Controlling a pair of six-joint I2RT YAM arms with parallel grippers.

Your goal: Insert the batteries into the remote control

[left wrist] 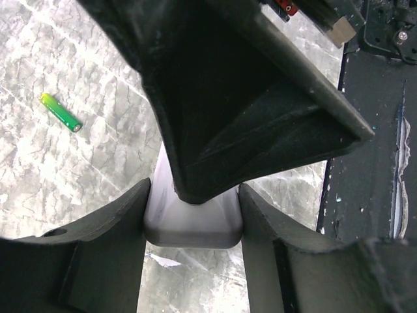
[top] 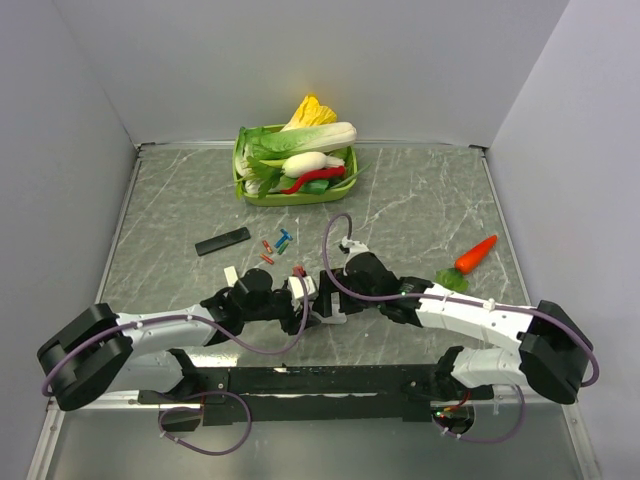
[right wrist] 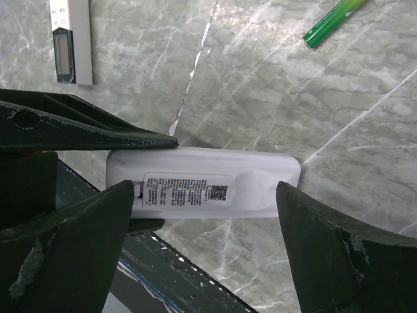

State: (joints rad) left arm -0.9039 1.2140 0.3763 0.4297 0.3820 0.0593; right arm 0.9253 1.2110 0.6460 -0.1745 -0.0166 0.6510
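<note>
**White remote [right wrist: 202, 189] held sticker side up; batteries [top: 276, 244] loose on the counter [top: 420, 200].**

The sticker [right wrist: 187, 191] carries lines of fine print and a square code, all too small to read. The left fingers [left wrist: 124, 254] pinch one end of the remote from both sides. The right fingers [right wrist: 71, 248] are spread wide, one tip over each end. The batteries lie apart from both, just left of centre in the top view. One green battery [left wrist: 60, 111] shows at upper left of the left wrist view.
</note>
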